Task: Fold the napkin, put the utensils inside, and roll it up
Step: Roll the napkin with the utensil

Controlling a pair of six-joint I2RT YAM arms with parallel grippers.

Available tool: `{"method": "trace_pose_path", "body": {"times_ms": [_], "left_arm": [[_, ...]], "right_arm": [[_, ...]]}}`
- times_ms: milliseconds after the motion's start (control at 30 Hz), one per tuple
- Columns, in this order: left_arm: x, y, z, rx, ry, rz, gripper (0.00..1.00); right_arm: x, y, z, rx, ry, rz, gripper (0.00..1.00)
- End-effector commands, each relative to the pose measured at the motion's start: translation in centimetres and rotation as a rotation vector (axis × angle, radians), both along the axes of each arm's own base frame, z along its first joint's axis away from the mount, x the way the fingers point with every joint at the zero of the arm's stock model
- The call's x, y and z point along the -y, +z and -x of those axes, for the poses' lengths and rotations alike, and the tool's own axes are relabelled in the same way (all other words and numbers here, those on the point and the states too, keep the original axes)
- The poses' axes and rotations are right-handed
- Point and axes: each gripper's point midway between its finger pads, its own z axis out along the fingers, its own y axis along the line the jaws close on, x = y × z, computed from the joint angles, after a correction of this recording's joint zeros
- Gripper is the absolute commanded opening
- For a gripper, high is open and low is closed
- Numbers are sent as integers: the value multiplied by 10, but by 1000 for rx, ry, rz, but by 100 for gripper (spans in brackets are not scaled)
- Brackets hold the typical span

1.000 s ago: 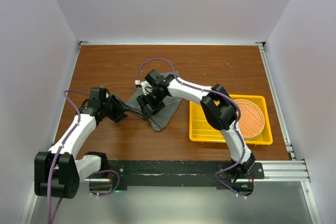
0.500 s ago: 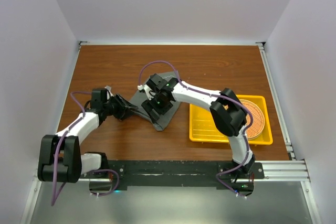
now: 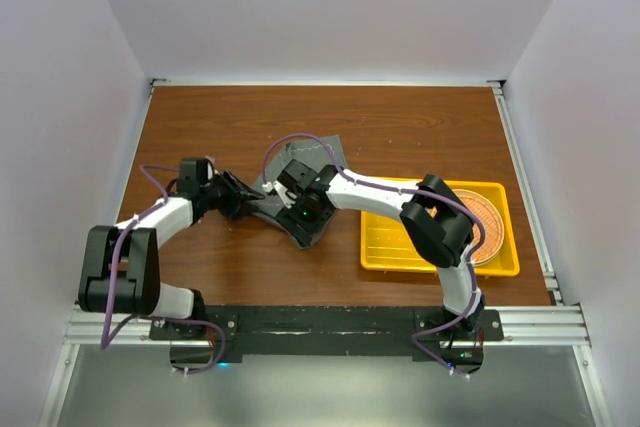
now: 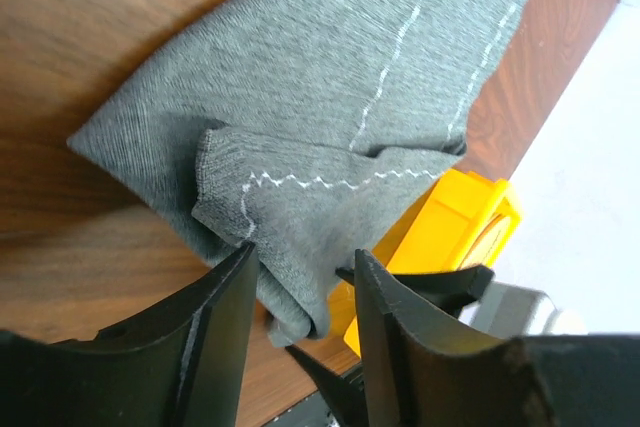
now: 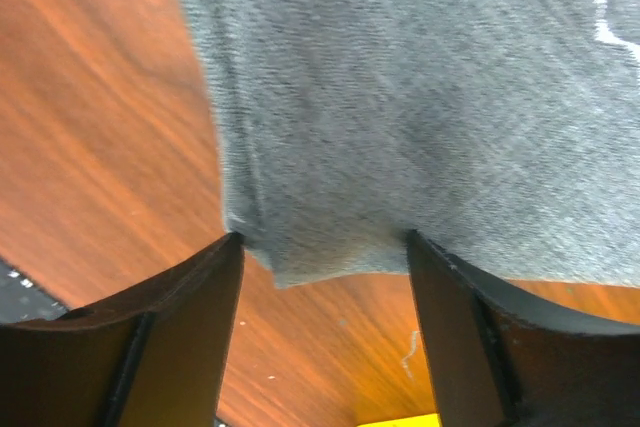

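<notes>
Folding looks part done. The napkin [image 3: 320,152] lies on the desk [image 3: 420,127], just left of the tray [image 3: 390,247], and it is not a flat square. The left wrist view shows it doubled into a rough wedge, with one stitched corner turned over on top and a bunched lump at its near end. The edges do not line up, so I judge the fold needs squaring before anything goes inside.

The left claw [image 4: 305,252] is at the napkin's left edge, jaws parted and astride the bunched lump. Whether the pads press the cloth is hard to tell from so close. The right claw [image 5: 322,242] hovers low over the napkin's near edge with its jaws wide apart and nothing held; the cloth edge and bare wood show between them.

I can find the utensils in none of the views. The tray shows only the mat [image 3: 480,232], though the right arm hides part of it. Nothing teal lies on the cloth, so laying them in is not yet done, and there is no sign of a roll.

What is left, as I judge it: tidy the fold, fetch the utensils and lay them on the napkin, then roll it up.
</notes>
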Motion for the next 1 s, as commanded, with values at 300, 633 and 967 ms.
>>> {"method": "trace_pose_path", "body": {"times_ms": [300,633,967], "left_arm": [[-15,-3,-27,30,-42,-138,39],[-23,32,-28,110,-68,-212,38],[-32,44,-10,53,92,-164,44]], "right_arm": [[-1,11,-23,133,29,12,24],[-9,48,-20,168,28,-25,57],[-53,63,-33,352,135,-26,73]]}}
